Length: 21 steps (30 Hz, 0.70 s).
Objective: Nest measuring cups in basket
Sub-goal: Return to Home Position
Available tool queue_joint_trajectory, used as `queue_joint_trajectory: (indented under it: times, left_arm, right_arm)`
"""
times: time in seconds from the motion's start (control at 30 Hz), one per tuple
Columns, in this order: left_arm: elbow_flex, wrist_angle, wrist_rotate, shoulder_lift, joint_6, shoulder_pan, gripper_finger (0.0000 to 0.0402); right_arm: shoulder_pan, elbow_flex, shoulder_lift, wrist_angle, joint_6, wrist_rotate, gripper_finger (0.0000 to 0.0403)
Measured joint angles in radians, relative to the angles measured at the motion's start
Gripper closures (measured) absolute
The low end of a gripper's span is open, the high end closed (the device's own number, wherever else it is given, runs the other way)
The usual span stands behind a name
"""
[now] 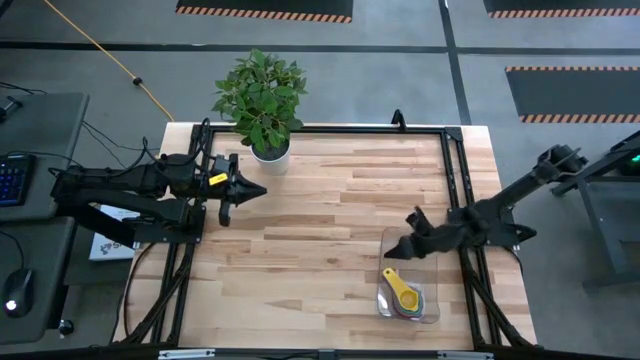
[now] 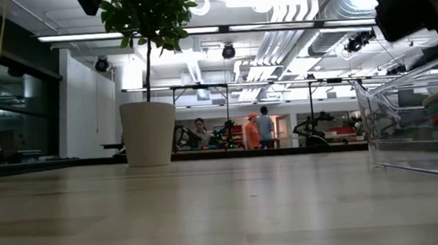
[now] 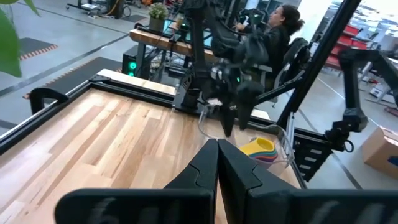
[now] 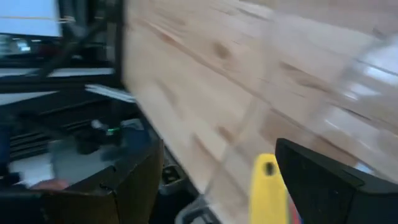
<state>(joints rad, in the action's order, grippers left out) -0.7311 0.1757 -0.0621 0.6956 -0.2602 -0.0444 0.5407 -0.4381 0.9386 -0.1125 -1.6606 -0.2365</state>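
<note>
Nested measuring cups [image 1: 404,296] (yellow uppermost) low in clear basket [image 1: 430,272] on right arm's side; yellow handle's long axis aimed at right gripper [image 1: 402,238], fingers spread wide and empty, over basket's far end. Left gripper [image 1: 250,190] pinched closed, well apart, beside plant pot [image 1: 270,155].

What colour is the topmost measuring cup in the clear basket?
Yellow: the topmost measuring cup shows best in the high view, inside the basket.

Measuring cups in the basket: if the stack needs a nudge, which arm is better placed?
Right. The right tool hovers over the basket, close to the measuring cups; the left tool sits far off beside the plant.
</note>
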Motion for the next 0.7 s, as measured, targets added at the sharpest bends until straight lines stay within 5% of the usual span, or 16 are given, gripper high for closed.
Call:
queue_joint_trajectory:
  times: [0.2, 0.43, 0.7]
  left_arm:
    - [0.0, 0.0, 0.002, 0.0, 0.001, 0.0, 0.0401]
    - [0.0, -0.038, 0.002, -0.008, 0.001, 0.0, 0.0401]
    - [0.0, -0.087, 0.003, -0.085, 0.035, 0.0, 0.0401]
  right_arm:
    - [0.0, 0.0, -0.13, 0.077, 0.107, -0.136, 0.0102]
    - [-0.025, 0.0, -0.172, 0.39, 0.447, -0.575, 0.0102]
    - [-0.15, 0.0, -0.172, 0.61, 0.765, -0.575, 0.0152]
